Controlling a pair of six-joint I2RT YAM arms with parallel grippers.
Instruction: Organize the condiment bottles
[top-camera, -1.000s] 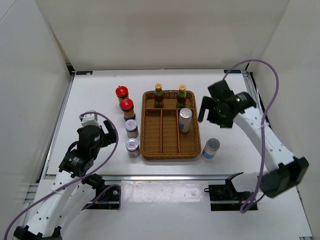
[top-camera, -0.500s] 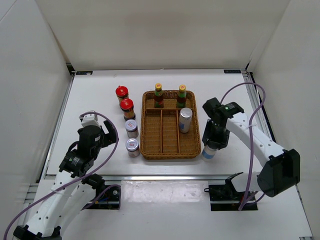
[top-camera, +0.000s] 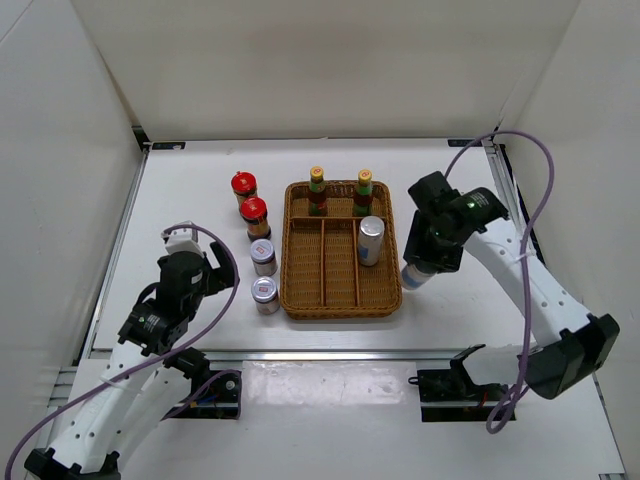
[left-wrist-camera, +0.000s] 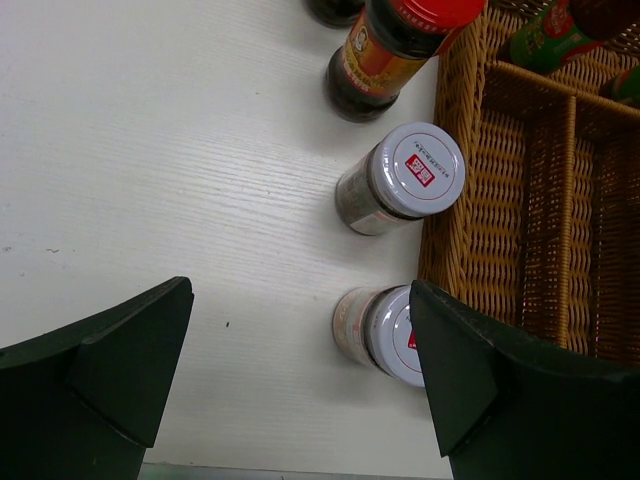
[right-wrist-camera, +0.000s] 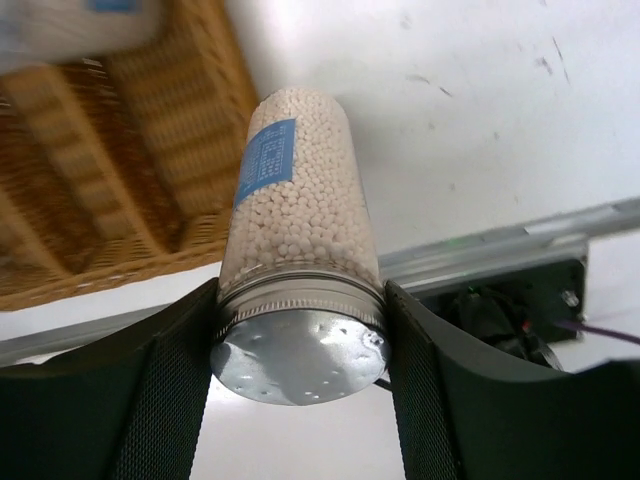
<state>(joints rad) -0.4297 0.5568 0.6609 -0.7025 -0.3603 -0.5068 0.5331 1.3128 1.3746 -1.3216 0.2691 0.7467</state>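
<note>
Between the fingers of my right tool (right-wrist-camera: 298, 345) I clench a blue-labelled jar (right-wrist-camera: 300, 180) of white beads, just beside the right wall of the wicker tray (right-wrist-camera: 120, 180). My left tool (left-wrist-camera: 300, 330) hangs released above the desk (left-wrist-camera: 150, 150), near two silver-lidded jars (left-wrist-camera: 400, 180).

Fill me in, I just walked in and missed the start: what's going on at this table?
The right gripper is shut on a silver-lidded jar of white beads with a blue label, holding it by the right edge of the brown wicker divided tray. The tray already holds a matching jar and two slim yellow-capped bottles. The left gripper hangs open beside two silver-lidded brown jars; two red-capped jars stand behind them, outside the tray.
</note>
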